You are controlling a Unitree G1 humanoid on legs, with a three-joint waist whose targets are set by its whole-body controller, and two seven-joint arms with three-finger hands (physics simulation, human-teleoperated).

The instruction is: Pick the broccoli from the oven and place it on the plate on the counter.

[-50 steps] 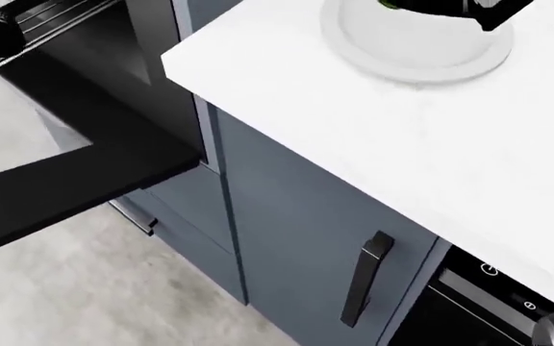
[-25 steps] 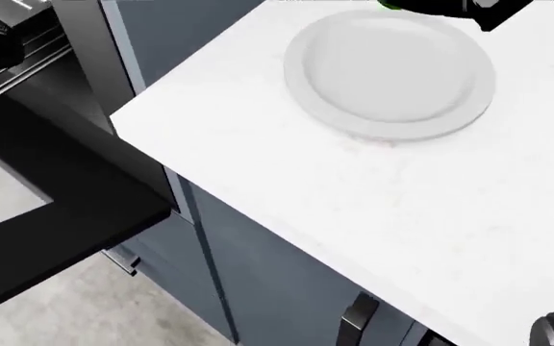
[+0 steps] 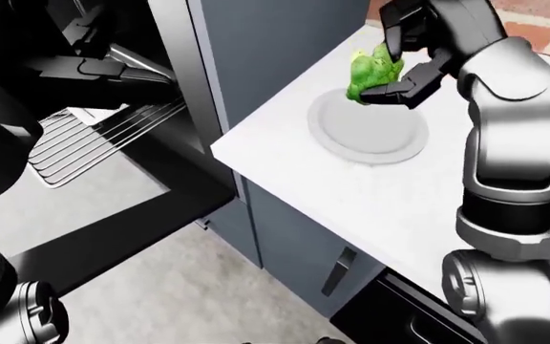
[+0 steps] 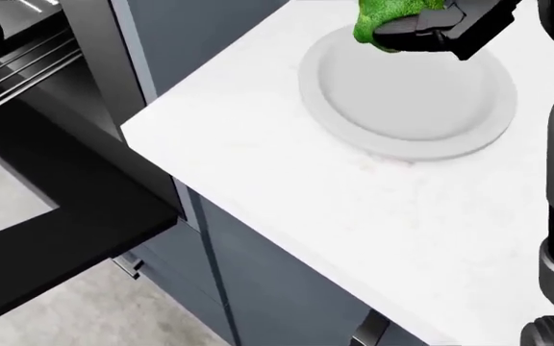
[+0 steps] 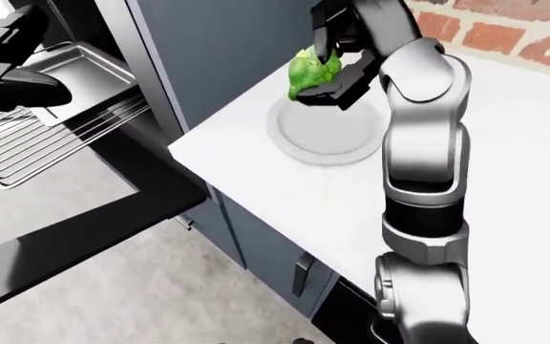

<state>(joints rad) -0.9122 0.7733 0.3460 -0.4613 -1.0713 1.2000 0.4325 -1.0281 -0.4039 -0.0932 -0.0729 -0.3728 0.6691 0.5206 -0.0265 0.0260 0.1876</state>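
Green broccoli (image 3: 373,72); white plate (image 4: 407,108); white counter (image 4: 287,173); black hand (image 3: 411,64).

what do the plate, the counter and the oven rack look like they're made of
Plate: probably matte white ceramic, smooth with a raised rim. Counter: white stone-like slab with faint speckling. Oven rack: thin parallel metal wires, silvery grey.

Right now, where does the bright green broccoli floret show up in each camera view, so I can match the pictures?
Left-eye view: bright green broccoli floret upper right of centre, gripped in the right hand.
Head view: top edge, right of centre, above the plate's far rim.
Right-eye view: upper centre, over the plate.
Shared landmark: the round white plate on the white counter.
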